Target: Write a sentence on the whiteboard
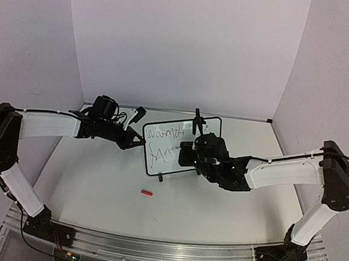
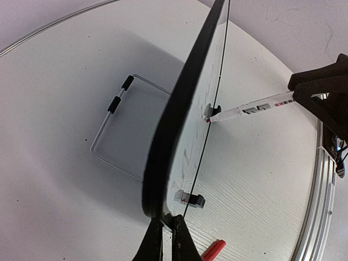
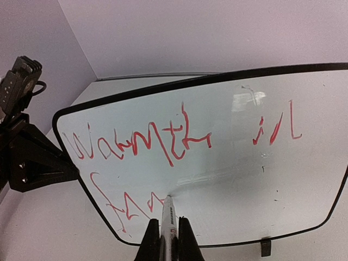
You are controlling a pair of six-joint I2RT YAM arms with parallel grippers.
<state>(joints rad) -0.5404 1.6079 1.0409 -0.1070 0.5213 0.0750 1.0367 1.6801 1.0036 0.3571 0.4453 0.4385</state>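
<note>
**Second line of writing under way**

Top view: the small black-framed white whiteboard [image 1: 165, 168] stands mid-table with its long axis running across and its written face toward my arm bases. My left gripper [image 1: 139, 138] pinches its left edge, and my right gripper [image 1: 188, 154] is at its face.

Left wrist: seen edge-on, the board leans back on a thin wire stand [image 2: 114, 136].

Right wrist: the jaws clamp a white marker pen [image 3: 167, 217] whose tip touches the board. The red handwritten sentence [image 3: 147, 141] has barely begun its lower line. I judge the next move is steady rightward strokes with light contact.

The whiteboard [image 3: 228, 179] looks glossy and smooth, its stand [image 2: 101, 128] thin bare wire, the table [image 2: 49, 109] matt white.
</note>
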